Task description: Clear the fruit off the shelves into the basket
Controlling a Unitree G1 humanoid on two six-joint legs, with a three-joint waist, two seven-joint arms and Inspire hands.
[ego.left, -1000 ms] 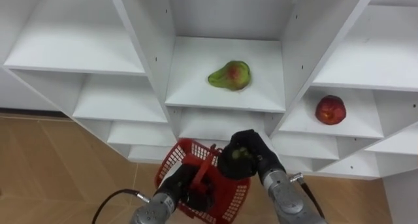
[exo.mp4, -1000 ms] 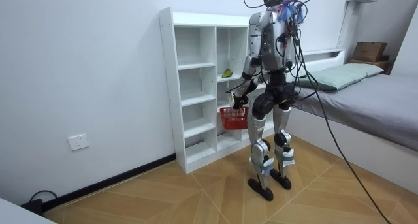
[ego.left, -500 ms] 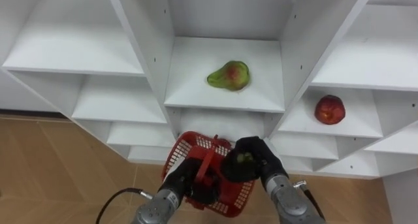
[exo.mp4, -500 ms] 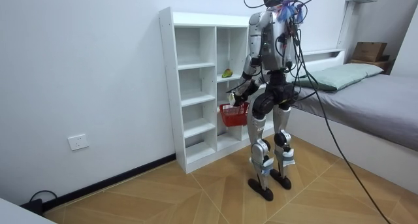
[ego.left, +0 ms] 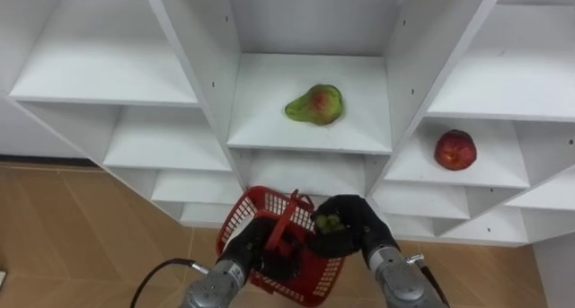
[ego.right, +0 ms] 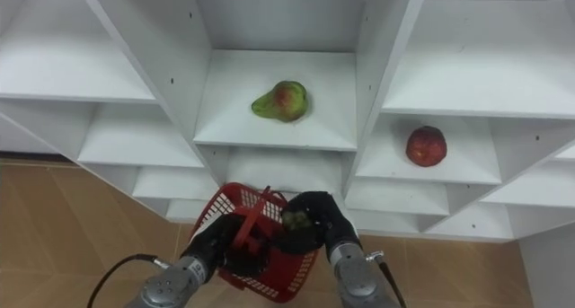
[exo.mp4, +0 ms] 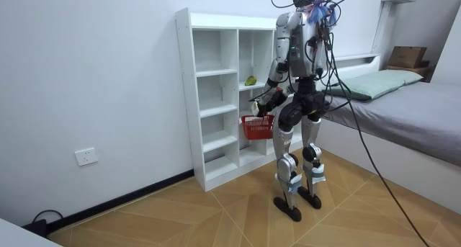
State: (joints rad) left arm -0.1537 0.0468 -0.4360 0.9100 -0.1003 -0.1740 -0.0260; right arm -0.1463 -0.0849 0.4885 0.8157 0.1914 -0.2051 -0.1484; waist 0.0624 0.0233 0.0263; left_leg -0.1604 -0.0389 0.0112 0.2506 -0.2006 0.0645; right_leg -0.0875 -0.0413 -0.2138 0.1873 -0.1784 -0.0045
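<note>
Nearest the camera, the left hand [ego.left: 255, 252] is curled round the upright handle [ego.left: 284, 220] of the red basket [ego.left: 235, 220] and carries it low in front of the body. The right hand [ego.left: 357, 233] is closed round a small green fruit [ego.left: 329, 223], held at the basket's right-hand rim and over its opening; the fruit is in the grasp and not yet released. What already lies inside the basket cannot be told, since both hands cover most of its interior. Beyond the hands stands the white closet [ego.left: 190, 66] of open shelves. A green-and-red fruit [ego.left: 316, 104], pear-like in shape, lies on its side on the middle shelf, straight ahead and above the basket. A round red fruit [ego.left: 455, 150] sits on a lower shelf in the next column to the right. The other shelves in view are bare. In the room view the robot stands upright close before the closet, basket at about hip height, with a bed [exo.mp4: 403, 106] behind it on the room view's right. Assessment: one fruit is off the shelf and about to go into the basket, so that pick is nearly complete. Two fruits are left to collect, both well apart from either hand. The middle-shelf fruit looks the easier reach from this stance. The red one will likely call for a reach further to the right.
</note>
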